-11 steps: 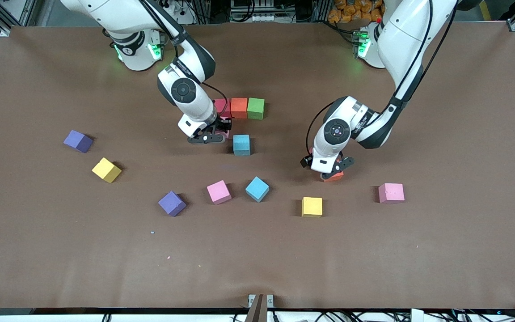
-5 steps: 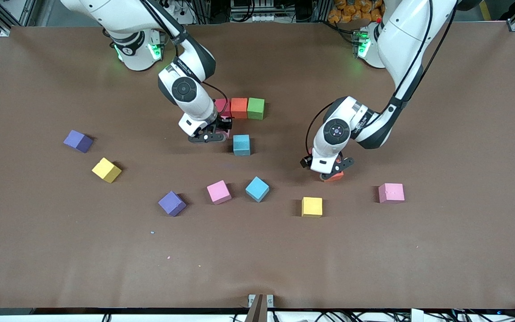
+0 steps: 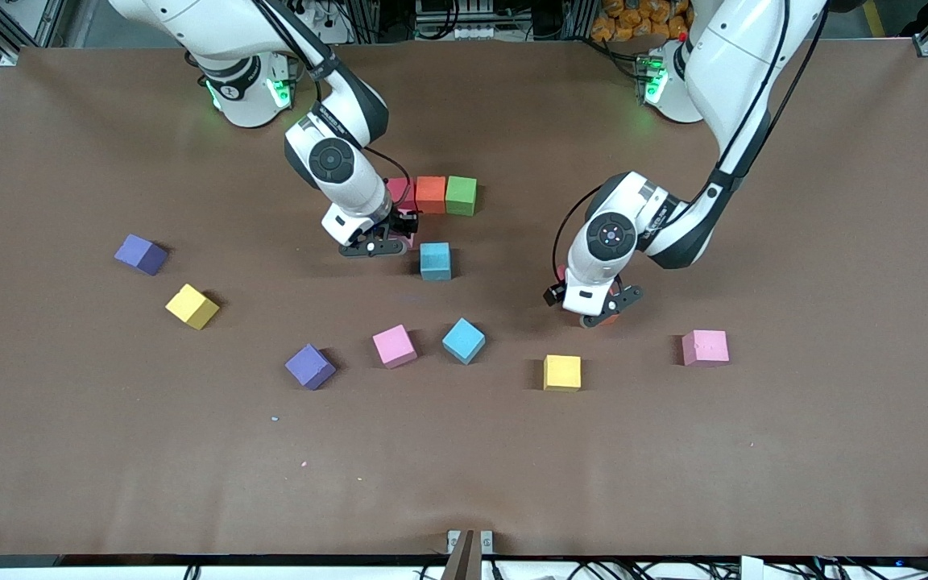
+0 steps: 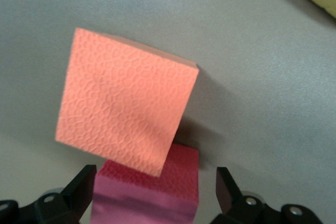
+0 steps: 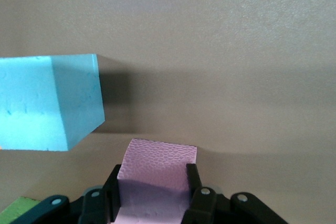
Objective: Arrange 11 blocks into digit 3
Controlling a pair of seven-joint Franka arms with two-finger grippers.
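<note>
**Right gripper holds a pink block, left gripper open over a red one**

The right gripper point(image 3: 387, 242) is closed on a pink block point(image 5: 155, 179), low over the table point(image 3: 834, 242) just beside a blue block point(image 3: 435, 261). Close by, toward the edge where the robot bases stand, a red block point(image 3: 399, 192), an orange block point(image 3: 431, 194) and a green block point(image 3: 461, 195) touch in one short row.

The left gripper point(image 3: 602, 310) has its fingers spread wide on both sides of another red block, just behind another orange block point(image 4: 126, 100), which lies turned on the table against the red one point(image 4: 157, 187); the fingers do not touch it.

Nearer to the front edge of the table, loose blocks lie apart: a purple one point(image 3: 310, 366), a pink one point(image 3: 394, 345), a blue one point(image 3: 463, 340), a yellow one point(image 3: 562, 373) and a pink one point(image 3: 705, 347). Toward the right arm's end lie another purple block point(image 3: 141, 254) and a yellow block point(image 3: 192, 306).
</note>
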